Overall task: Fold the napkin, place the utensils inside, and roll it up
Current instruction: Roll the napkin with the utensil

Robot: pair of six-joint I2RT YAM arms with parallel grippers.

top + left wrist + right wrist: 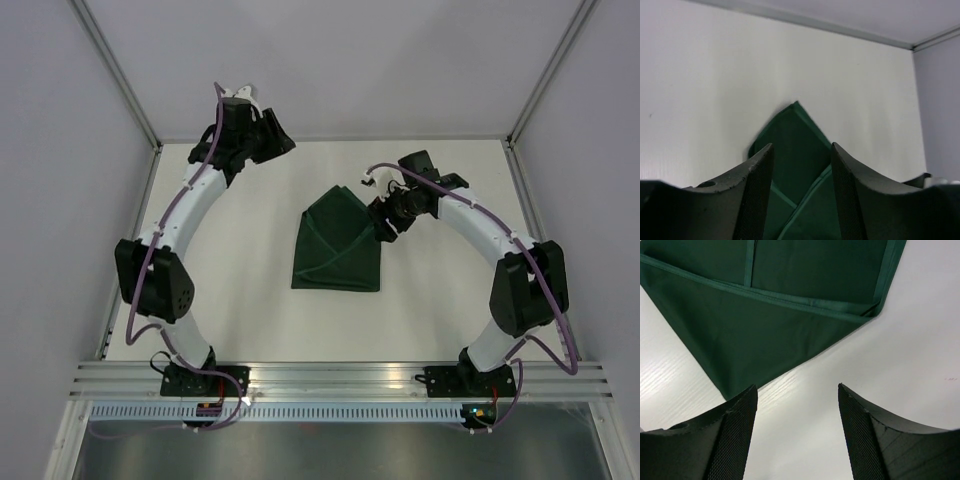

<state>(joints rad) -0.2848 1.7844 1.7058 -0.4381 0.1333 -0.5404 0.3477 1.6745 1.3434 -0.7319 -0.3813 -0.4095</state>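
Observation:
The dark green napkin (338, 243) lies folded on the middle of the white table, with a point toward the back and hemmed flaps crossing over it. My left gripper (283, 143) hangs at the back left, well apart from the cloth. In the left wrist view that left gripper (802, 146) is open with nothing between its fingers, and the napkin (795, 132) lies beyond them. My right gripper (383, 228) is just off the cloth's right edge. The right wrist view shows this right gripper (797, 386) open over bare table, with the napkin (765, 305) just ahead. No utensils are in view.
The white table (250, 300) is closed in by grey walls on the left, back and right, with metal posts (120, 75) at the back corners. An aluminium rail (340, 375) along the near edge carries both arm bases.

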